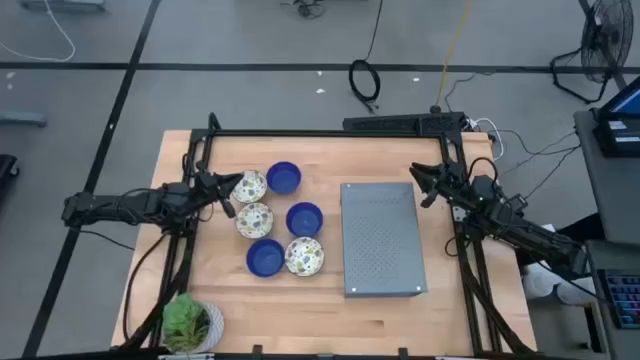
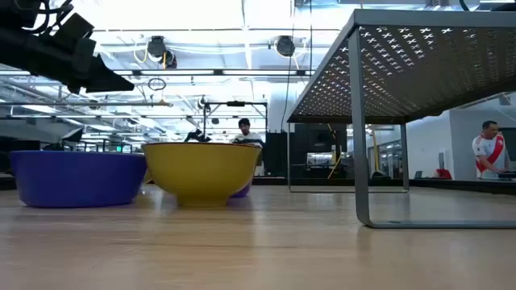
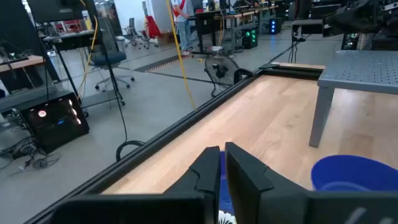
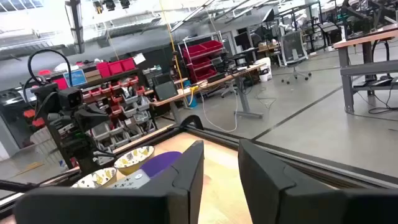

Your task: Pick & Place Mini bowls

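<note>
A: Largest items first?

B: Worktop (image 1: pixel 330 310), light wood. On it a grey perforated metal stand (image 1: pixel 381 238), right of centre (raised on thin legs, per the low view).

A: Arms?

B: Left tool (image 1: pixel 228 192) at the left edge of the bowl cluster, above the rear floral bowl (image 1: pixel 249 185); its fingers (image 3: pixel 205 171) are nearly together, grasping nothing visible. Right tool (image 1: pixel 424 184) hangs by the stand's rear right corner, fingers (image 4: pixel 186 168) parted, released.

A: The mini bowls?

B: Six, clustered left of the stand. Blue: rear (image 1: pixel 284 178), middle (image 1: pixel 304 218), front (image 1: pixel 264 257). Floral: the rear one, one just in front of it (image 1: pixel 254 220), one at the front beside the stand (image 1: pixel 304 256).

A: Anything smaller?

B: Potted green plant (image 1: pixel 188 322), front left corner.
</note>
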